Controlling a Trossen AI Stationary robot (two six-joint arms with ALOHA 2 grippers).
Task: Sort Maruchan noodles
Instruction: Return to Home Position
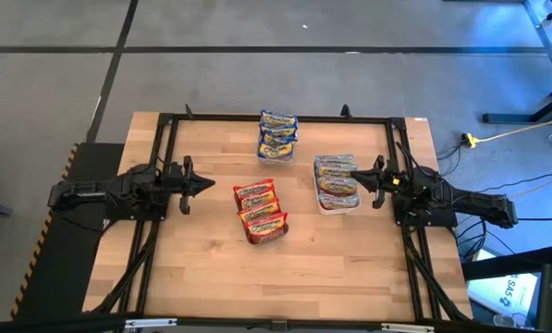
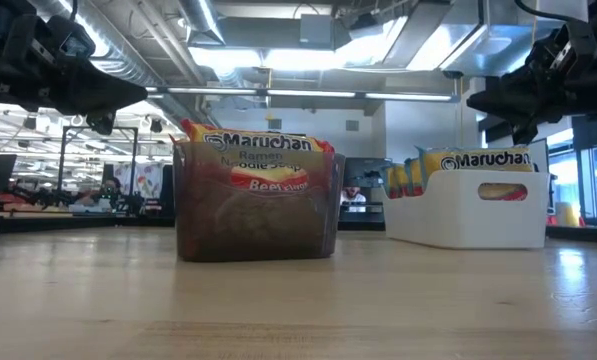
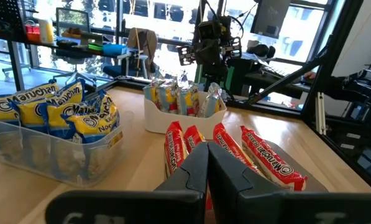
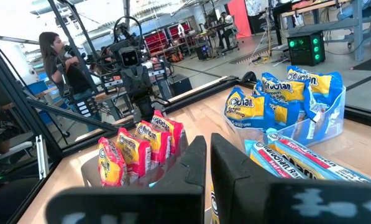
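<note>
Looking down on the wooden table [image 1: 202, 277], we see all the Maruchan noodles sorted into three groups between the two arms. The red packets [image 1: 261, 211] stand on edge in a dark tinted bin [image 2: 208, 235] near the middle of the table, on the side of the left arm. The blue packets [image 1: 278, 134] stand in a clear bin [image 3: 23, 152] at the far edge. The light-blue and yellow packets [image 1: 336, 178] fill a white container [image 2: 468, 215] just beside the right gripper.

The left gripper [image 1: 204, 185] hangs above the table, apart from the red packets and pointing toward them. In its wrist view its fingers [image 3: 191, 171] are pressed together and hold nothing. The right gripper [image 1: 368, 181] hangs at the outer side of the white container, pointing toward the middle. Its fingers [image 4: 188, 168] are also close together, with only a thin line between them, and nothing is pinched. In the low view both arms stay high, above the bins.

Beyond the table, in the right wrist view, a person [image 4: 58, 56] stands in the room.
</note>
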